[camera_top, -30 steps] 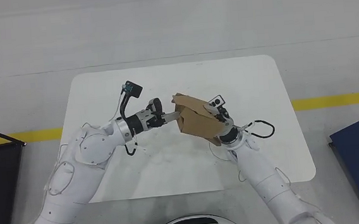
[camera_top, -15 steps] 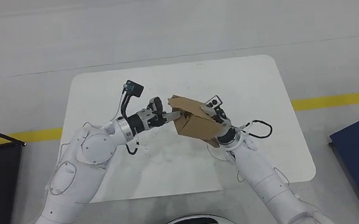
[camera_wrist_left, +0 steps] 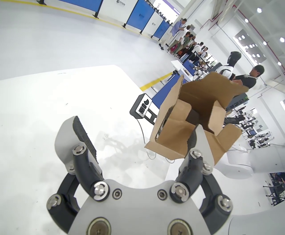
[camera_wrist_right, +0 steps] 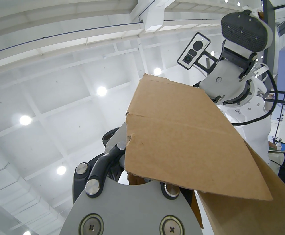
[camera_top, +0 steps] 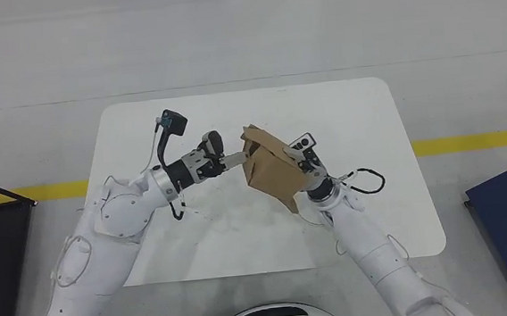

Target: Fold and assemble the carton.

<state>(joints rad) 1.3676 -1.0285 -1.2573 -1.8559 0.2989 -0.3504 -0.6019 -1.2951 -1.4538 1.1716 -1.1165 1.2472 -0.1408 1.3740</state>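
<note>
Lifted brown cardboard carton above the white counter.
Your right pincer grips it; left pincer gapes wide at its flap.

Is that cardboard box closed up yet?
Not yet: the carton is open, end flaps sticking out and its hollow inside visible.

Bright, even light is given by round ceiling lamps; glare is seen around them; wrist-view edges are bent.
</note>
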